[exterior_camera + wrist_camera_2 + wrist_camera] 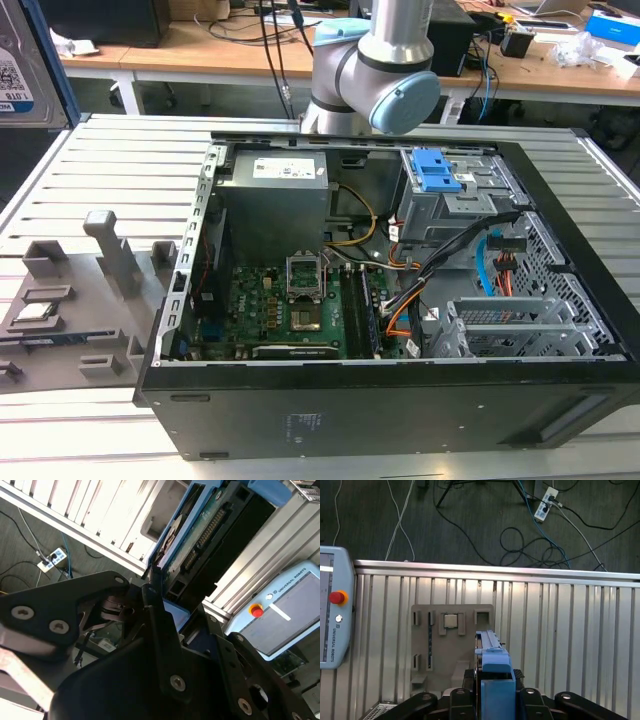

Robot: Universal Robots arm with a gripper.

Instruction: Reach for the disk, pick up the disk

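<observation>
Much of the disk point(496, 677), a flat rectangular silver hard drive in a blue plastic frame, is hard to make out. In the first wrist view it is seen end-on. Just the narrow blue edge of the frame and a thin strip of metal show, and part of it is cut off by the picture's edge. In the second wrist view the gripper's black body covers its near end. Beyond that, its underside shows a green circuit board and a dark connector row. In the exterior view a silver corner with a white-and-blue label and a dark blue rim point(18, 70) sits at the picture's upper left and is cut off by the edge.

The black gripper point(496, 700) is pinched on the disk. Its fingers point(471, 682) press against either side of the blue frame, and no gap shows between them and it. The disk is held on edge, lifted clear of the ribbed silver metal surface point(560, 630). It hangs over the rim of a flat grey plastic fixture plate point(427, 630), which lies on that surface. The plate carries a small square silver chip point(451, 621) in one pocket.

A light-blue teach pendant point(335, 625) with a red button rests at the surface's edge. In the exterior view the grey and light-blue robot arm point(385, 70) stands behind an open black computer case point(400, 410).
</observation>
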